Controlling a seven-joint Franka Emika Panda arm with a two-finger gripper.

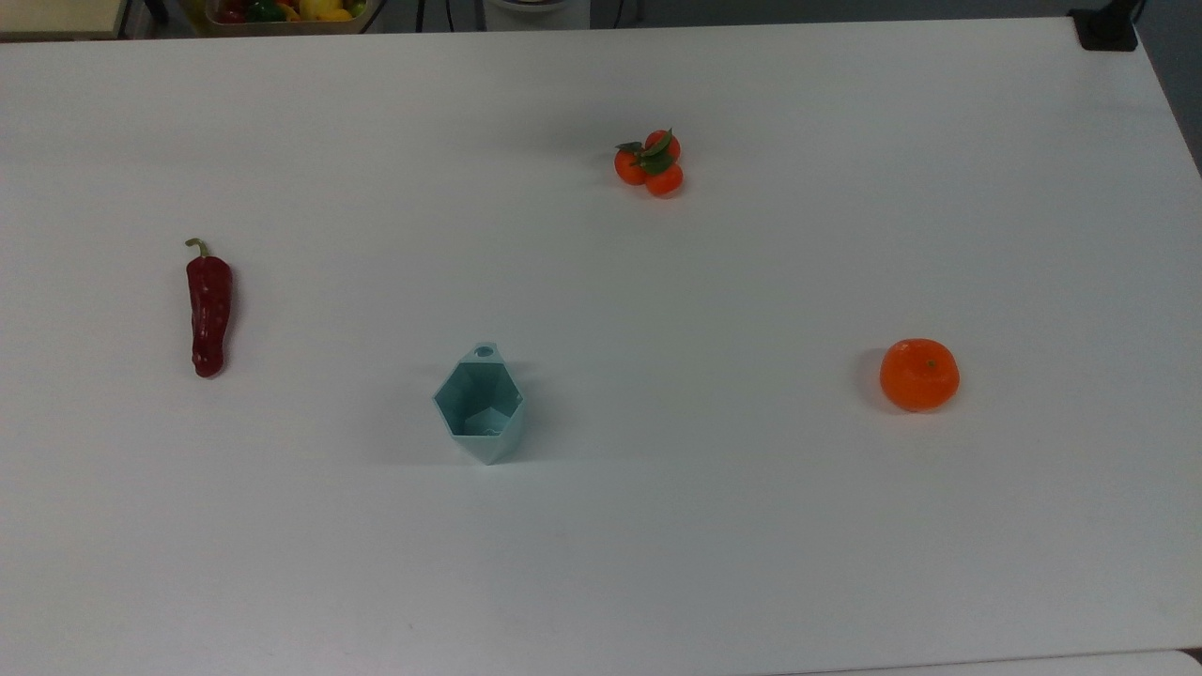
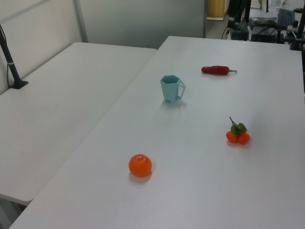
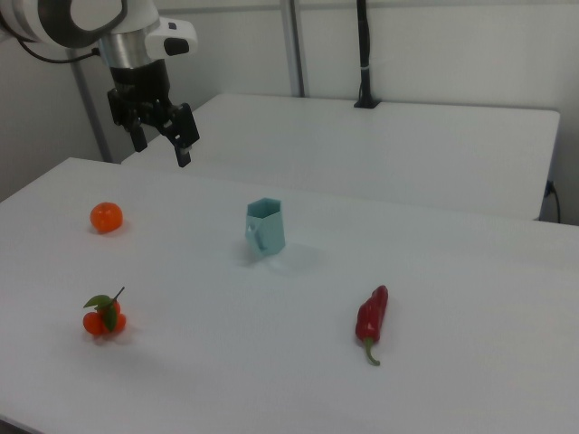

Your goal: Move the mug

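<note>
The mug [image 1: 479,406] stands upright on the white table [image 1: 751,526], its tab handle turned toward the top view's upper edge. In the right view it [image 3: 265,227] sits below my fingers and off to the right view's right, well apart from them, with nothing touching it. As I read it, none of the task is done yet: the mug is ungrasped and resting on its base, so the whole approach, the grasp and the move are left.

My gripper [image 3: 163,134] hangs high above the table in the right view, fingers spread apart and holding nothing.

Working outward, the orange [image 3: 106,217] lies below the fingers and slightly to the right view's left. The small cluster of tangerines with leaves [image 3: 104,318] sits farther below them, toward the near edge. The red chili pepper [image 3: 370,320] lies beyond the mug, far from the fingers.
</note>
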